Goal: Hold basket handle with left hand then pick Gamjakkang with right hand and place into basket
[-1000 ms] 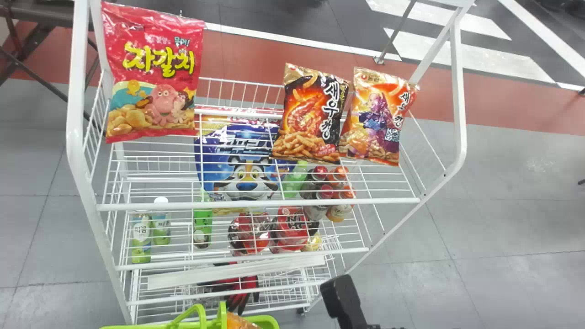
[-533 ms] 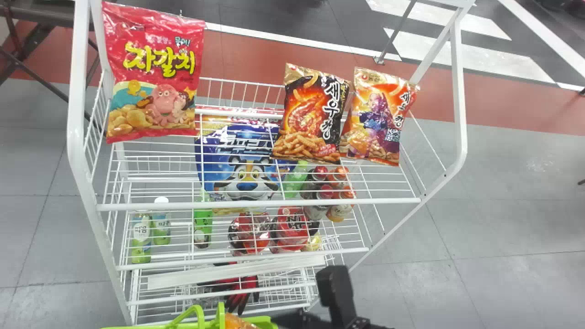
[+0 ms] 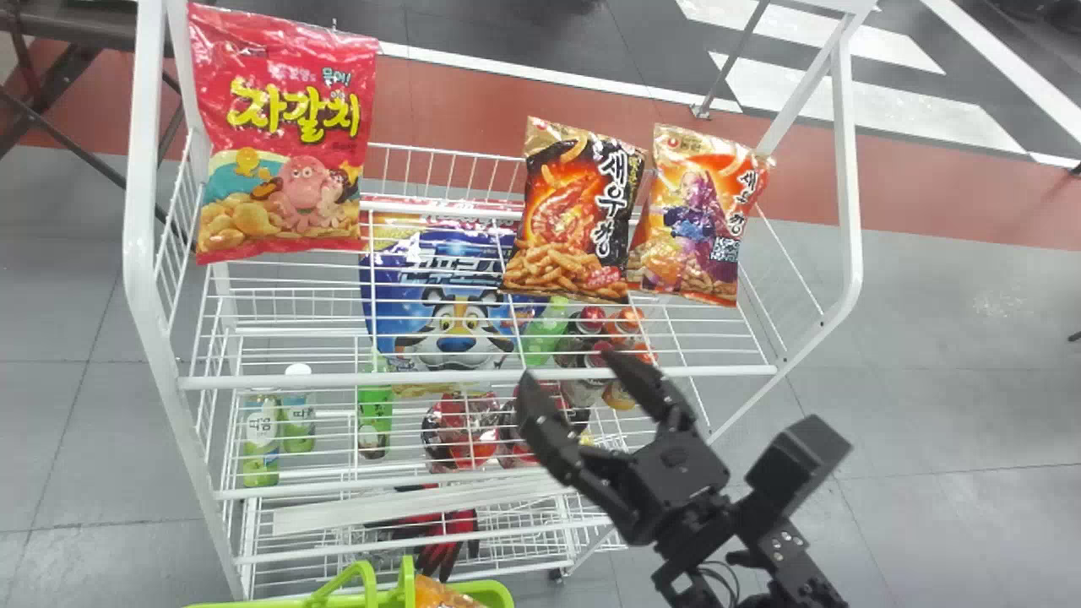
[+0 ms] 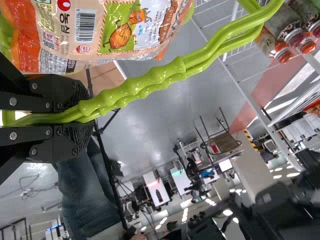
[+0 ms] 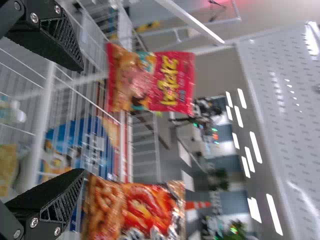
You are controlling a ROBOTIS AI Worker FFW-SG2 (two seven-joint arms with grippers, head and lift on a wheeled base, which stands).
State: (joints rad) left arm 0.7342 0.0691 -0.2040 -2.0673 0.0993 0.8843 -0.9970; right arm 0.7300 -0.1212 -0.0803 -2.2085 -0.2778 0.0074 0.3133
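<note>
In the head view my right gripper (image 3: 572, 371) stands open over the rack's lower front, nearer than the snack bags. Nothing is between the fingers of the right gripper (image 5: 81, 120) in its wrist view. My left gripper (image 4: 82, 119) is shut on the green basket handle (image 4: 150, 81). Beside that handle lies an orange-and-beige snack bag (image 4: 120, 30) with a potato figure. The green basket (image 3: 494, 594) shows at the head view's bottom edge, an orange bag (image 3: 439, 594) in it. Higher up stand a red bag (image 3: 283, 127), a black-orange bag (image 3: 576, 219) and an orange-purple bag (image 3: 697, 215).
The white wire rack (image 3: 473, 371) has a front rail and slanted side posts. On its lower levels are a blue cereal bag (image 3: 452, 304), green bottles (image 3: 262, 439), red packs (image 3: 460, 426) and red gloves (image 3: 448, 532).
My right gripper has come up from the bottom edge to in front of the rack, its two fingers now apart in view. The basket and snack bags look unmoved.
</note>
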